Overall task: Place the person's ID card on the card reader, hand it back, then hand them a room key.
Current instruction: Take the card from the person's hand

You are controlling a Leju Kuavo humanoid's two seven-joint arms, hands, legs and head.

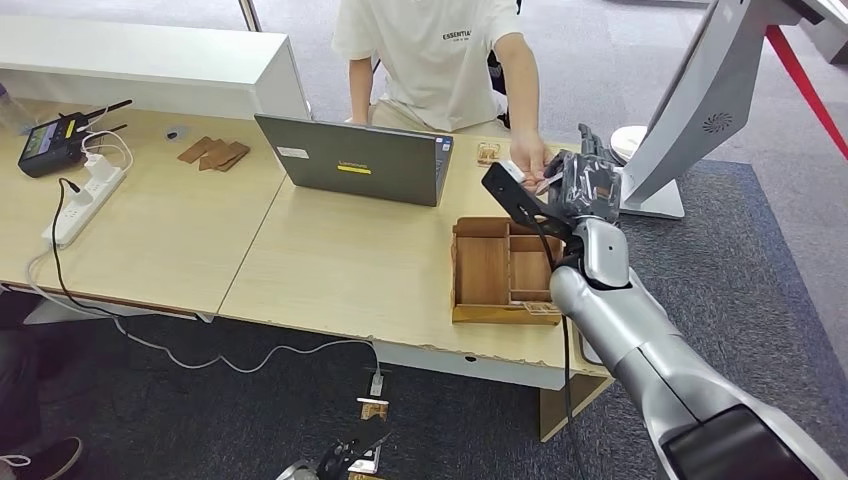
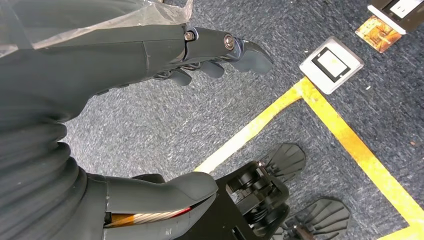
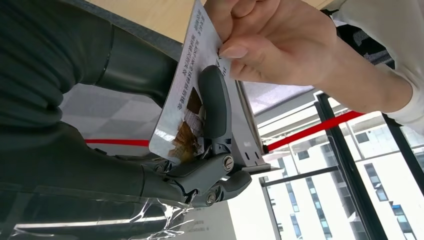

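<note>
Your right robot hand is raised past the far right of the table, beyond the wooden tray, and it's pinching a card between thumb and a finger. The person's hand grips that same card at its other end, both holding at once. Your left robot hand hangs over the carpeted floor, fingers apart, holding nothing. A laptop sits mid-table.
</note>
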